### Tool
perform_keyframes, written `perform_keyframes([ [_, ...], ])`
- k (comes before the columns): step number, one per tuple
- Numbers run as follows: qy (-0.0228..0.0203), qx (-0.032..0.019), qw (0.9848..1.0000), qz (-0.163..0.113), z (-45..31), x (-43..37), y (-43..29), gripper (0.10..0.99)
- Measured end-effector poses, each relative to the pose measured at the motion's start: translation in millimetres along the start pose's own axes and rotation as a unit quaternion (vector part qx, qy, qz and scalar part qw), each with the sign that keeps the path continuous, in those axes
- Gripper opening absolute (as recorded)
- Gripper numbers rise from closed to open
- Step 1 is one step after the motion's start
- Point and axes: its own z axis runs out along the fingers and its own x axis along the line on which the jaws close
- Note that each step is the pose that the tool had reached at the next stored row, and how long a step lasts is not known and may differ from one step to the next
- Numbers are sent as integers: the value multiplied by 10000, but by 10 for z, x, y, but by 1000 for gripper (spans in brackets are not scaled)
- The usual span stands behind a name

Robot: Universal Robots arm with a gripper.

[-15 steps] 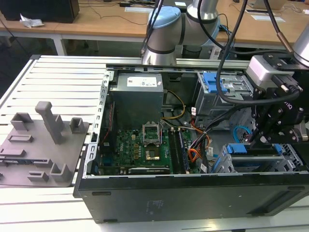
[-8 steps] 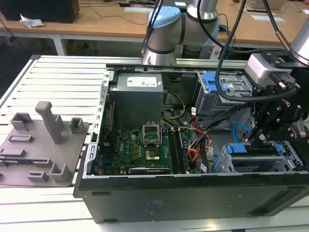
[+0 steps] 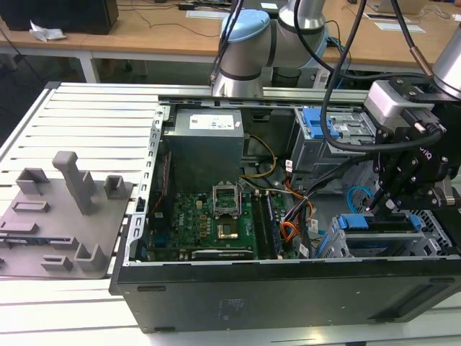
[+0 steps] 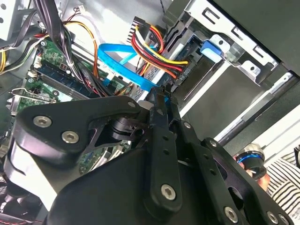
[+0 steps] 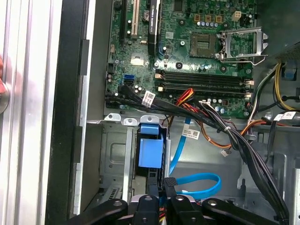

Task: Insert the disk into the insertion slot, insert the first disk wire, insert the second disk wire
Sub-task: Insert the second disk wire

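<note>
The hand (image 3: 384, 204) hangs inside the open computer case (image 3: 288, 288), at the exterior view's right, just above the insertion slot (image 3: 338, 249). The disk (image 3: 382, 234) already sits in that slot, its blue carrier edge showing at the top. In the first wrist view, the hand's (image 5: 159, 185) 2 fingers are drawn together, clamped on the dark plug of the second disk wire (image 5: 199, 185), whose light-blue cable loops across the case floor beside the disk's blue carrier (image 5: 151, 147). In the second wrist view the same blue cable (image 4: 124, 65) runs to the fingertips, close by an orange, red and black wire bundle (image 4: 154, 49). The motherboard (image 3: 205, 220) lies at the case's middle.
</note>
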Motion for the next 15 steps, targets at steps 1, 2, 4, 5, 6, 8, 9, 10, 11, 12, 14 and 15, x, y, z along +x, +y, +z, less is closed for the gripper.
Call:
perform_keyframes([
  [1,1,0,10000,0,1,0,-1,161],
  [2,1,0,10000,-1,4,0,-4,161],
  [4,0,0,10000,0,11,1,-8,161],
  [5,0,0,10000,0,15,3,-9,161],
  [6,-1,0,10000,0,21,7,-11,161],
  [8,-1,0,10000,0,30,14,-17,161],
  [9,0,0,10000,0,33,17,-18,161],
  [10,0,0,10000,0,35,19,-19,161],
  [11,0,0,10000,0,38,22,-20,161],
  [12,0,0,10000,0,41,27,-22,161],
  [14,0,0,10000,0,45,35,-24,161],
  [15,-1,0,10000,0,49,47,-24,161],
])
